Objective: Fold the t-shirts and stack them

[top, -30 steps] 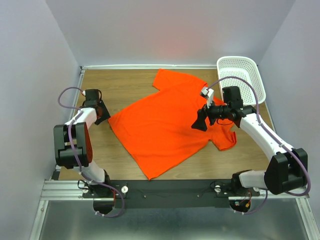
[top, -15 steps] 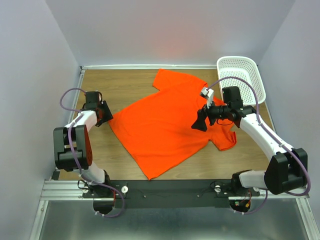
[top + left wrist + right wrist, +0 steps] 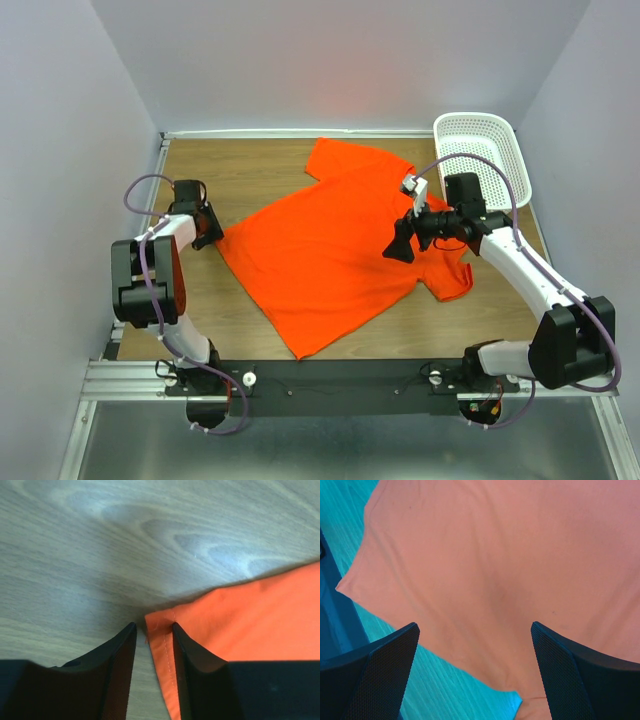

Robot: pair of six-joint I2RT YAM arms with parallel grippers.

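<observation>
The orange t-shirt (image 3: 330, 250) lies spread flat and skewed on the wooden table, one sleeve toward the back, the other at the right. My left gripper (image 3: 210, 238) is low at the shirt's left hem corner. In the left wrist view that stitched corner (image 3: 162, 640) sits between the narrowly parted fingers of the left gripper (image 3: 152, 626), against the right finger, with bare wood beside the left one. My right gripper (image 3: 398, 245) hovers above the shirt's right part. Its jaws stand wide open over the t-shirt (image 3: 495, 555), the right gripper (image 3: 474, 625) holding nothing.
A white perforated basket (image 3: 480, 150) stands at the back right corner. Bare wooden table (image 3: 250, 170) shows at the left and back left. White walls close in the table on three sides.
My left gripper has lowered a little at the shirt's hem corner. The right arm and the shirt have not moved.
</observation>
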